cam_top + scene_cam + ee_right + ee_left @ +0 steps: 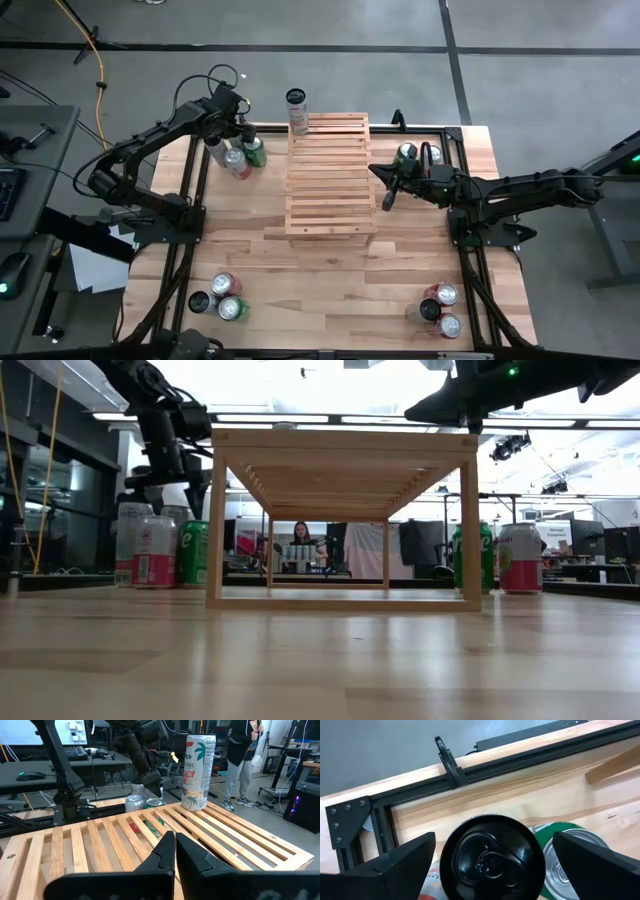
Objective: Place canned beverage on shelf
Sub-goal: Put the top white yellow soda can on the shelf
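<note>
Slatted pale-wood shelf (328, 178) topped by 1 tall can (297, 110).
Left gripper (490, 865) jaws spread around a black-lidded can (491, 858); right gripper (175, 845) jaws pressed together.

Shelf (328, 180) slats bare (one far-corner can (297, 110))

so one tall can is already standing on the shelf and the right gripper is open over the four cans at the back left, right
Wrong arm. The left gripper is the one open over the four cans at the back left, as the left wrist view and high view show. The right gripper is shut beside the shelf. The tall can does stand on the shelf.
</note>
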`<state>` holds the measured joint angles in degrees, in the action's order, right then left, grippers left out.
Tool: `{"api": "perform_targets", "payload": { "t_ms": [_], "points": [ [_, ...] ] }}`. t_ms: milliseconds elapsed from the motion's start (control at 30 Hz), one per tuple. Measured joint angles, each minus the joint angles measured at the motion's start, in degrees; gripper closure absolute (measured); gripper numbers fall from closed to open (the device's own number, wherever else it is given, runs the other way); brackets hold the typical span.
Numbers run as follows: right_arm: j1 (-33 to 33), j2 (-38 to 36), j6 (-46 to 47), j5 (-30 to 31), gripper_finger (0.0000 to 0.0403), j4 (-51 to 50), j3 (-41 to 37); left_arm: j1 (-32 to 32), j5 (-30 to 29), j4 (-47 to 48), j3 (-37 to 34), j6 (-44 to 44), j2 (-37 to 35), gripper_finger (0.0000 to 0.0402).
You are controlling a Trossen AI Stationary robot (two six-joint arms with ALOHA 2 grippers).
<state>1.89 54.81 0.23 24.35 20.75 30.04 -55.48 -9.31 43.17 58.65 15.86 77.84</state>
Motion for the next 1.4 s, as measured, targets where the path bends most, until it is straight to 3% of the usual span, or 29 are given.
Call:
{"api": "perform_targets", "payload": {
  "t_ms": [200,500,700,1167,1400],
  "points": [
    [0.0,0.0,0.0,-0.2,0.0403,0.0,0.0,0.0,0.2,0.1,0.0,0.0,0.0,0.0051],
    [0.0,0.0,0.0,-0.2,0.0403,0.0,0.0,0.0,0.2,0.0,0.1,0.0,0.0,0.016],
    [0.0,0.0,1.2,-0.1,0.0403,0.0,0.0,0.0,-0.3,-0.2,0.7,-0.6,0.1,0.016],
    [0.0,0.0,1.3,0.1,0.0403,0.0,0.0,0.5,-0.5,2.4,9.6,-2.1,-0.2,0.016],
    [0.0,0.0,1.0,0.1,0.0403,0.0,0.0,1.3,-3.4,2.8,10.3,-3.6,-4.7,0.016]
  ]
}}
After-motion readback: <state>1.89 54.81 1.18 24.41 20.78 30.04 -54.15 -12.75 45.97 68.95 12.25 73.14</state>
